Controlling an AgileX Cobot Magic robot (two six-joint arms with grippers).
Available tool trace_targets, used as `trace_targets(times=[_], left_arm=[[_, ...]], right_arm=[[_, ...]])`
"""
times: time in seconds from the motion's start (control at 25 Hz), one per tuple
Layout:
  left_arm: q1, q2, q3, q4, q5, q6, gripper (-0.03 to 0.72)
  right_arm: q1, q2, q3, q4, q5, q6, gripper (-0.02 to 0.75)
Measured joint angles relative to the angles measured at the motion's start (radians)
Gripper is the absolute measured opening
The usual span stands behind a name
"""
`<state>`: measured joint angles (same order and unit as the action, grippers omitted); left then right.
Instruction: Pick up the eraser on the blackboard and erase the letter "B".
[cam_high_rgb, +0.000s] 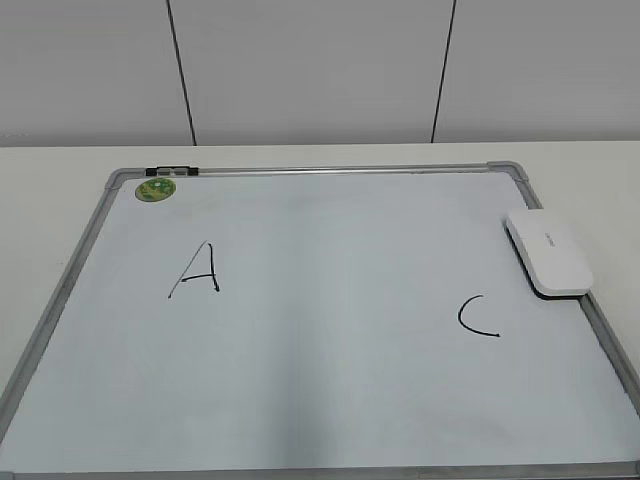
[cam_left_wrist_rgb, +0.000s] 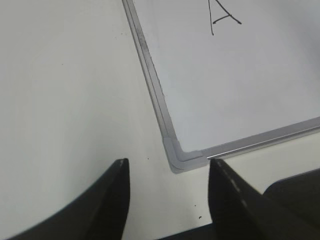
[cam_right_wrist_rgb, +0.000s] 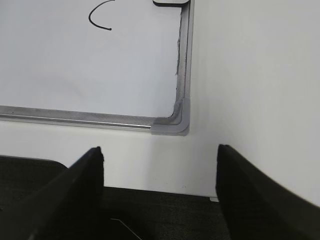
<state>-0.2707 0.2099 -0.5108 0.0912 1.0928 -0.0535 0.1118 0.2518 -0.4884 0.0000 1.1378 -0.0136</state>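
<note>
Now, left gripper (cam_left_wrist_rgb: 167, 175): fingers spread, empty, above board's near-left corner.
Right gripper (cam_right_wrist_rgb: 159, 165): spread, empty, above near-right corner.
Eraser (cam_high_rgb: 548, 252): on blackboard (cam_high_rgb: 330, 172) right edge, beside "C" (cam_high_rgb: 476, 317).
Middle, between "A" (cam_high_rgb: 197, 269) and "C": blank, no "B" visible.

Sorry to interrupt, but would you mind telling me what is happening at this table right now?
Nothing is being handled at the moment. The blackboard shows only an A and a C, with bare space between them and no B. The eraser lies on the board's right edge. The left pincer and right pincer are both open and empty near the board's front corners.
</note>
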Motion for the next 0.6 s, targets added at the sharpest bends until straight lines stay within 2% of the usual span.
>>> trace_targets(times=[0.12,0.6], left_arm=[[0.013,-0.041,0.0,0.0,0.0,0.0,0.368],[0.194,-0.144,0.0,0.0,0.002,0.0,0.302]], right_arm=[[0.0,-0.023,0.0,0.0,0.0,0.0,0.519],[-0.095,-0.221,0.0,0.0,0.0,0.0,0.519]])
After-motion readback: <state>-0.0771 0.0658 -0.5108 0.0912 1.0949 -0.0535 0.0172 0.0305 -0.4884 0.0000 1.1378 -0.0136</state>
